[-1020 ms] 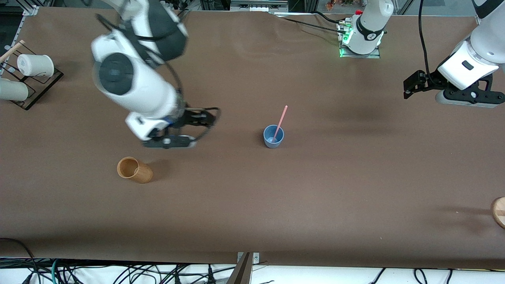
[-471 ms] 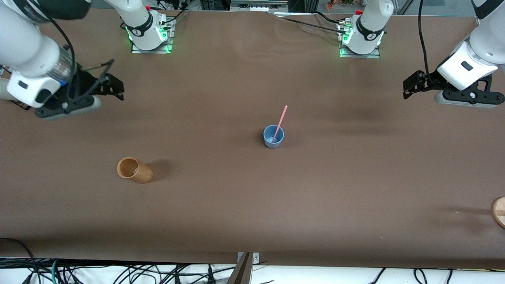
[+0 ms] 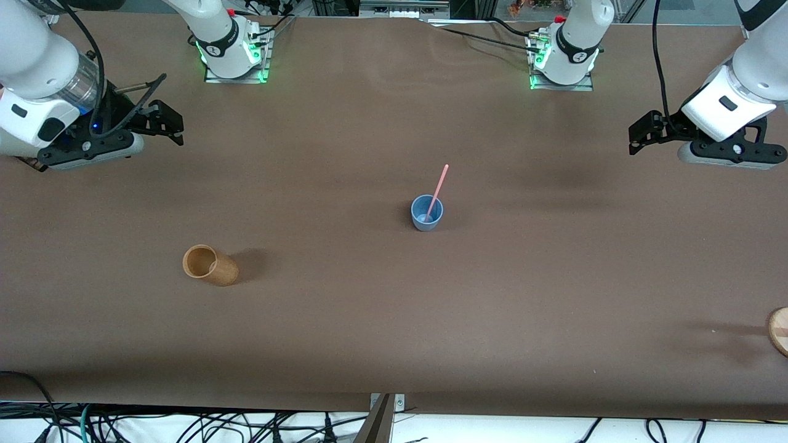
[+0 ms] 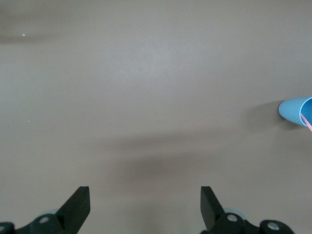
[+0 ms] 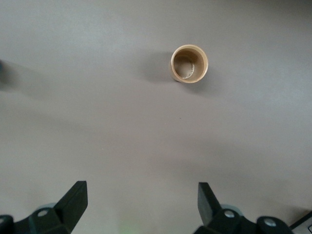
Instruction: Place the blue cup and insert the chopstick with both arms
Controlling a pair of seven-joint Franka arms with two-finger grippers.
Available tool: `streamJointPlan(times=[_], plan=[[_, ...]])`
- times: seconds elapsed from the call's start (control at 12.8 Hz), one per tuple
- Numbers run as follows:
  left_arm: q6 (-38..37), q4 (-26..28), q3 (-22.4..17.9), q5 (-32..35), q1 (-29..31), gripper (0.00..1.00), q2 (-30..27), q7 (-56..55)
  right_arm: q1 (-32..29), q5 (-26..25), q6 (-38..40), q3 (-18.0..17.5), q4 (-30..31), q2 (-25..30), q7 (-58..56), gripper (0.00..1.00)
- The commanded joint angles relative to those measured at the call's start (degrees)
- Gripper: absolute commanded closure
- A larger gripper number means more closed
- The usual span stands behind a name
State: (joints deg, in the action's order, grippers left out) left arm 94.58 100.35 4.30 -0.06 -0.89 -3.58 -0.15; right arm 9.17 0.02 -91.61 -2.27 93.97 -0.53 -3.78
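The blue cup [image 3: 426,213] stands upright near the middle of the table. The pale-pink chopstick [image 3: 438,187] leans in it, its top end sticking out. The cup's edge also shows in the left wrist view [image 4: 296,110]. My left gripper [image 3: 640,132] is open and empty, raised over the left arm's end of the table, well away from the cup; its view [image 4: 145,204] shows bare table between the jaws. My right gripper [image 3: 167,122] is open and empty, raised over the right arm's end of the table [image 5: 142,202].
A tan-brown cup [image 3: 209,265] stands nearer the front camera toward the right arm's end; it shows in the right wrist view [image 5: 189,64]. A rack with white cups [image 3: 55,104] stands at the right arm's end. A wooden round thing [image 3: 779,330] sits at the left arm's end.
My right arm has swung away from the table's middle to its own end and has settled there. The left arm, the cup and the chopstick have not moved.
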Motion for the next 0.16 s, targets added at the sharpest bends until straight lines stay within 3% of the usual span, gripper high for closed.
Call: streamJointPlan(times=[0.0, 0.08], plan=[[0.2, -1.0, -0.1, -1.3, -0.1, 0.00, 0.1, 1.3, 0.0, -0.8, -0.6, -0.2, 1.2, 1.2, -0.8, 0.00], [0.2, -1.2, -0.1, -1.3, -0.1, 0.00, 0.3, 1.2, 0.0, -0.8, -0.4, -0.2, 1.2, 1.4, -0.9, 0.00]])
